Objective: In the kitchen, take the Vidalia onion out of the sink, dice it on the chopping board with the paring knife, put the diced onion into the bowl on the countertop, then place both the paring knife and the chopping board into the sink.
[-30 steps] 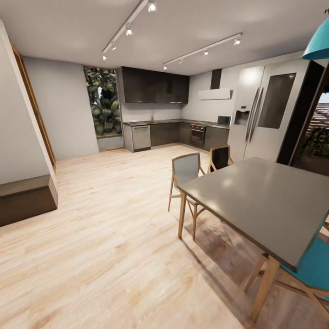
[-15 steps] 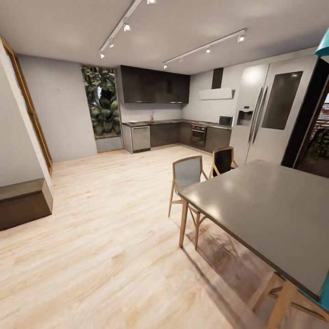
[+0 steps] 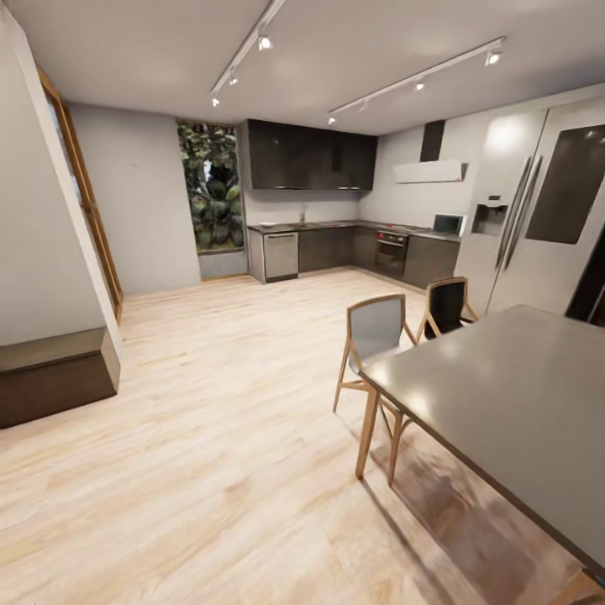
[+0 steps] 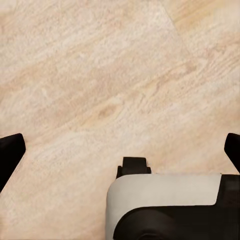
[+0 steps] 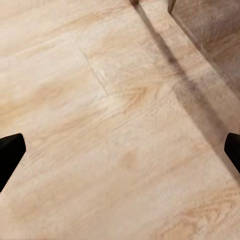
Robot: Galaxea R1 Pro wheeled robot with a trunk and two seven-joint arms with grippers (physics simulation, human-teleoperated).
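Your left gripper (image 4: pixel 120 150) has its fingers spread wide apart, nothing between them, light wood floor (image 4: pixel 100 75) below; the white-and-black robot body (image 4: pixel 165 205) shows here but not in the right wrist view. Your right gripper (image 5: pixel 120 150) is likewise spread and empty over the floor, w/ a leg base (image 5: pixel 171 5) and its shadow. Head view: dining table (image 3: pixel 504 386) at right, two chairs (image 3: pixel 376 332) at its far edge. The countertop (image 3: pixel 336 225) lies well apart from both grippers, along the far wall; sink too small to tell.
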